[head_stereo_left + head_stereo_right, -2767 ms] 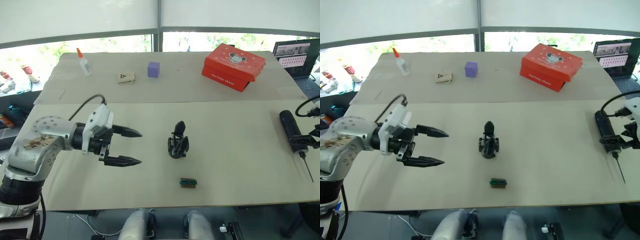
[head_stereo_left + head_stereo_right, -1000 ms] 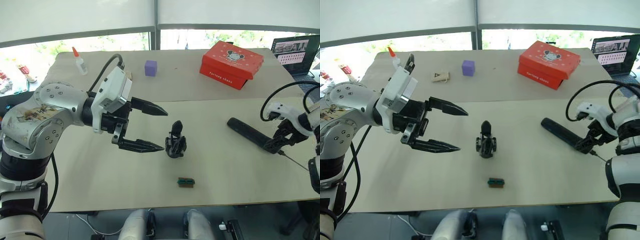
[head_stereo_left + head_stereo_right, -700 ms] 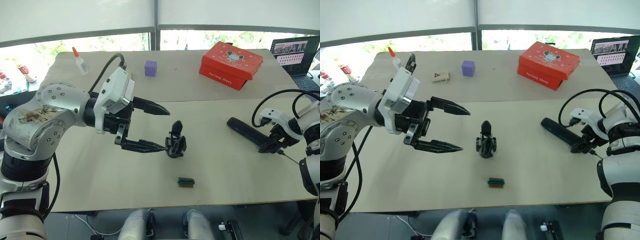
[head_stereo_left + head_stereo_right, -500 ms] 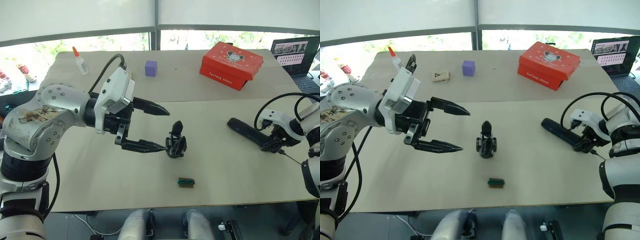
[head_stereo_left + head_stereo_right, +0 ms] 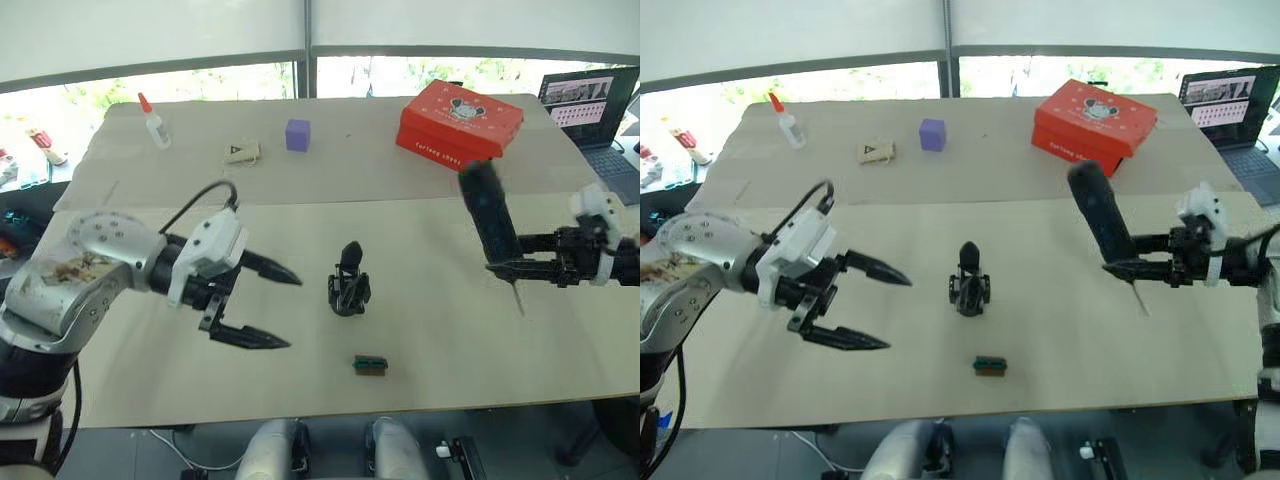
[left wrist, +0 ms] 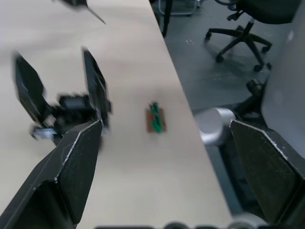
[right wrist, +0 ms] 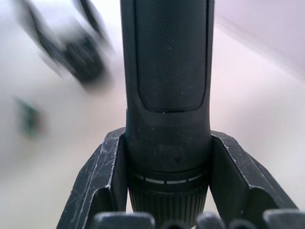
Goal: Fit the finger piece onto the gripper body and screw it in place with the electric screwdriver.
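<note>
The gripper body (image 5: 349, 287), a small black assembly with black fingers pointing up, stands at mid-table; the left wrist view shows it too (image 6: 71, 110). The finger piece as a loose part is out of view. My left gripper (image 5: 293, 312) is open, hanging left of the gripper body and apart from it. My right gripper (image 5: 502, 256) is shut on the electric screwdriver (image 5: 487, 218), held above the table on the right. The screwdriver leans, its thin bit (image 5: 516, 298) pointing down. In the right wrist view both fingers (image 7: 102, 186) clamp its black barrel (image 7: 167, 71).
A small green-and-dark block (image 5: 369, 365) lies near the table's front edge, in front of the gripper body. At the back are a red box (image 5: 460, 120), a purple cube (image 5: 297, 134), a tan card (image 5: 241, 153) and a glue bottle (image 5: 153, 120). A laptop (image 5: 590, 100) sits far right.
My right gripper has lifted the screwdriver off the table and turned it bit-down. My left gripper has drawn back to the left, away from the gripper body.
</note>
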You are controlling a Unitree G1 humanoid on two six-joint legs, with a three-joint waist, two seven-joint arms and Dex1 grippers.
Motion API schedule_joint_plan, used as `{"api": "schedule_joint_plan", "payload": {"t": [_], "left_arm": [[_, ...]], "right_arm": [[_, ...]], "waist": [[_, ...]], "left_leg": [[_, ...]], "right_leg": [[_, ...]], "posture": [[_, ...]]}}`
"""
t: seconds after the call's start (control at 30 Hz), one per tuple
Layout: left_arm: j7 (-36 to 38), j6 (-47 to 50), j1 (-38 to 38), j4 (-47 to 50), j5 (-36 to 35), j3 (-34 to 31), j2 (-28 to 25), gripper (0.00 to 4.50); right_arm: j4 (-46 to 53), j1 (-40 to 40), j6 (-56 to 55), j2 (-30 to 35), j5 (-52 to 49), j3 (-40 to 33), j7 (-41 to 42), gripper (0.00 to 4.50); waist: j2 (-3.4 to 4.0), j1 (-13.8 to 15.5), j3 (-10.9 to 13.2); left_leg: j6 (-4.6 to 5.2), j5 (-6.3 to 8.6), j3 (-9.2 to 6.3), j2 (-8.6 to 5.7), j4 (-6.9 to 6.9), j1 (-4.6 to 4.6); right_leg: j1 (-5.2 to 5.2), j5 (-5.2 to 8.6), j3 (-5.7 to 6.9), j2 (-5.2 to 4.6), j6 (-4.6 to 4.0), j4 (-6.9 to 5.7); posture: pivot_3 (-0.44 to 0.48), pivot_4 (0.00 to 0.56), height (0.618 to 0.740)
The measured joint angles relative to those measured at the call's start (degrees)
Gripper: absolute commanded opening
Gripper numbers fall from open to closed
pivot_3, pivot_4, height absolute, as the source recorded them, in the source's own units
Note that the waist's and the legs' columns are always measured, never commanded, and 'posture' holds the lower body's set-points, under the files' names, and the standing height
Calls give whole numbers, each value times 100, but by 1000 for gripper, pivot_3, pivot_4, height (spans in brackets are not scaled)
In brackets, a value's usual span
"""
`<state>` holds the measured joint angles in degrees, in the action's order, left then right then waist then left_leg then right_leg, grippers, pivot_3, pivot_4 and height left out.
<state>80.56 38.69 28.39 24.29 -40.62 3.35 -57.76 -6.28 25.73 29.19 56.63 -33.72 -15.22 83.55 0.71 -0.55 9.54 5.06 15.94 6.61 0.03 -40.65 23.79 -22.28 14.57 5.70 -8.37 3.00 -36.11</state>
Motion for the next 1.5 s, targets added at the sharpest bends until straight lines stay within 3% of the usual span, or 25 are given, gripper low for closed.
{"api": "schedule_joint_plan", "payload": {"t": [0.13, 0.23, 0.4, 0.7, 1.07, 1.33, 1.5], "left_arm": [[174, -463, -442, -1, 223, -1, -46, 4500], [254, -832, -633, -39, 479, 78, 50, 4500], [-1, -1796, -827, -446, 1192, 457, 799, 4500], [-378, -2395, -1166, -687, 1780, 703, 1308, 4500], [-380, -2382, -1083, -927, 1793, 703, 1430, 4500], [-470, -2222, -867, -970, 1703, 668, 1546, 4500], [-391, -2650, -924, -1214, 1924, 723, 1592, 4500]], "right_arm": [[2058, -573, 1081, -286, -1288, -709, -974, 1940], [3024, -929, 1318, -641, -1865, -846, -1616, 1940], [4344, -1666, 1020, -1571, -2260, -665, -2324, 1940], [4620, -2457, 508, -2149, -1823, -207, -3055, 1940], [4780, -2237, 394, -2097, -1923, -106, -3472, 1940], [4462, -1587, 620, -1535, -2421, -301, -3897, 1940], [4788, -1933, 596, -1641, -2542, -53, -3973, 1940]], "waist": [[-10, 127, 1], [-12, 192, 2], [-20, 216, 1], [-26, 193, 0], [-27, 179, 0], [-29, 180, 0], [-30, 171, 0]], "left_leg": [[0, 2, -3, -3, -13, -4], [2, 3, -3, -10, -14, -3], [4, 2, 3, -13, -15, -1], [7, 1, 2, -12, -16, -2], [8, 1, 0, -11, -15, -2], [9, 1, -2, -10, -13, -2], [10, 1, 0, -11, -6, -1]], "right_leg": [[6, -1, -3, -5, -1, 6], [4, -1, -6, -9, -1, 5], [2, -2, -6, -3, -2, 2], [1, -2, -7, -3, -2, 0], [1, -2, -5, -2, -2, 1], [0, -2, -5, -2, -2, 1], [0, -2, -1, -1, -2, 1]], "posture": [[0, 150, 740], [0, 150, 740], [0, 150, 740], [0, 150, 740], [0, 150, 740], [0, 150, 740], [0, 150, 740]]}}
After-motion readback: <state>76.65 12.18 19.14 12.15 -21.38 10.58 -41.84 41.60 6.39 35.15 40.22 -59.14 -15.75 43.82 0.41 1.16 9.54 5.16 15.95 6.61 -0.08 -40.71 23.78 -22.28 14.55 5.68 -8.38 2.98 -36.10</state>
